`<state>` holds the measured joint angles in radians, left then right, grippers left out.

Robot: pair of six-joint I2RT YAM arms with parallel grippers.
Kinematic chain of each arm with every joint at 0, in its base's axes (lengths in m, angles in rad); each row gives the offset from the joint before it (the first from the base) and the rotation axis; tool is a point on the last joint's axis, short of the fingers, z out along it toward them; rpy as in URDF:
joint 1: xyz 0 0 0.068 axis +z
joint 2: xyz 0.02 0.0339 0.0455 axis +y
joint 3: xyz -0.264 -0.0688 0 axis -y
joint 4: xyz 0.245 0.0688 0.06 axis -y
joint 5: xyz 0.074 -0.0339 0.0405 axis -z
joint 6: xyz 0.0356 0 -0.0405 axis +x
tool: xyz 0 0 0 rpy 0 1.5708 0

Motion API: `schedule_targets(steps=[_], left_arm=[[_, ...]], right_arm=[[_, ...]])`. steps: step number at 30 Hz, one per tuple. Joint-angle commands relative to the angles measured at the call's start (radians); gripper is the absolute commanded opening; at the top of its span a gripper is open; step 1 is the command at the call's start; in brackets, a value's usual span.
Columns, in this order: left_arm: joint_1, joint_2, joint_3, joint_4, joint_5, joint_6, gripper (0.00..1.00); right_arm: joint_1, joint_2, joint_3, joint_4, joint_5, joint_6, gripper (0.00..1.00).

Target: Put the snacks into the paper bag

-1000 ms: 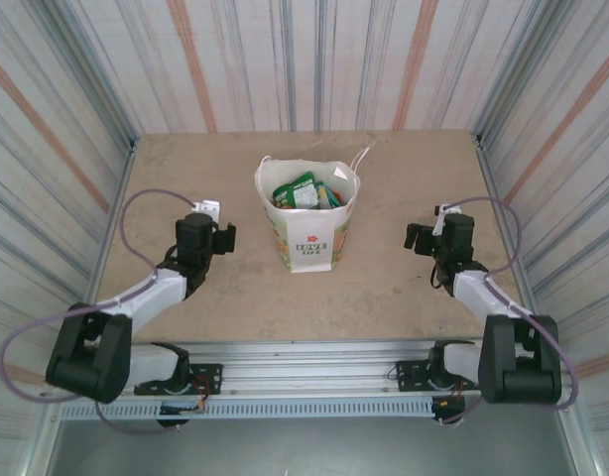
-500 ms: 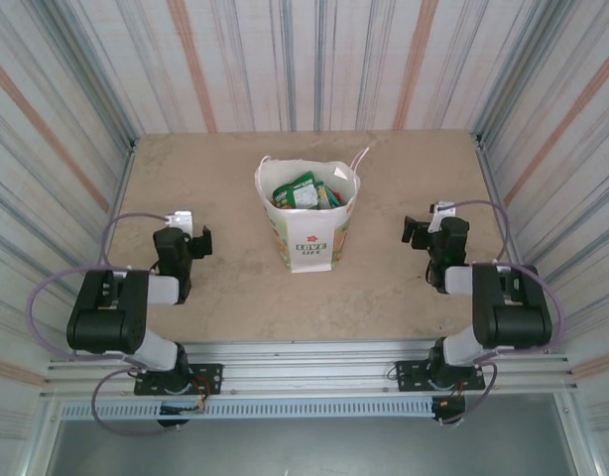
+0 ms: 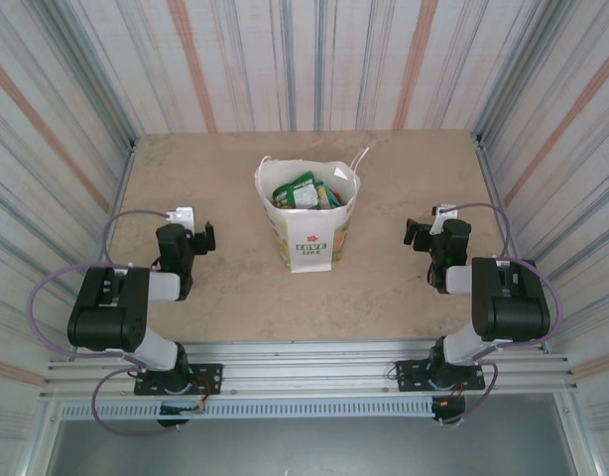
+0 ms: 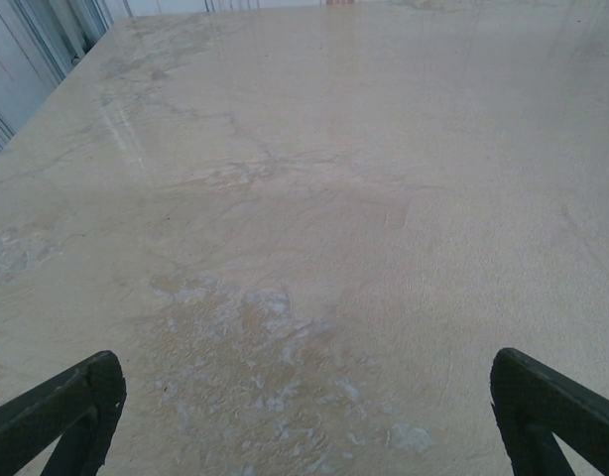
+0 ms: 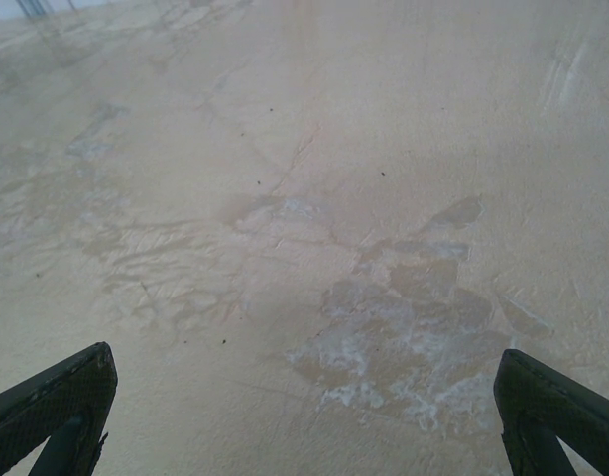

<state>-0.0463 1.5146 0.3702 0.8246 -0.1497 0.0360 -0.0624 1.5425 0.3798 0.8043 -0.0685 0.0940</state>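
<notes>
While the bag point(image 3: 306, 246) stands upright with its mouth wide open, the snacks point(image 3: 304, 190) sit inside it. I can make out green packets bunched at the top, with a sliver of red or orange at the side nearest the right arm. Every packet I can see is in there, piled up close to the rim, so the job looks about finished.

The left gripper point(image 3: 200, 236) sits well off to the left of the bag, jaws spread wide and nothing between them. The right gripper point(image 3: 416, 234) mirrors it, well off to the right of the bag, also released and empty. Both wrist views look down on bare table point(image 3: 235, 293).

On handling, those packets should be light, glossy and slippery, and they will crumple under a hard squeeze. A pinch on a flat sealed edge looks the safest hold. The bag is thin paper and will probably tip or dent if nudged, so steady it at the rim if at all. Its string handles flop loose over the far rim and look too thin to catch reliably.
</notes>
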Motion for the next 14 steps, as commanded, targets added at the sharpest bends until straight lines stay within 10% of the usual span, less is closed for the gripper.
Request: schedule_targets(steps=[1, 14], left_arm=[[-0.003, -0.010, 0.018, 0.001, -0.011, -0.012, 0.99], [-0.002, -0.007, 0.019, 0.001, -0.007, -0.010, 0.99]], right_arm=[[-0.003, 0.002, 0.021, 0.018, -0.008, -0.003, 0.99], [-0.006, 0.005, 0.024, 0.013, -0.014, -0.001, 0.99]])
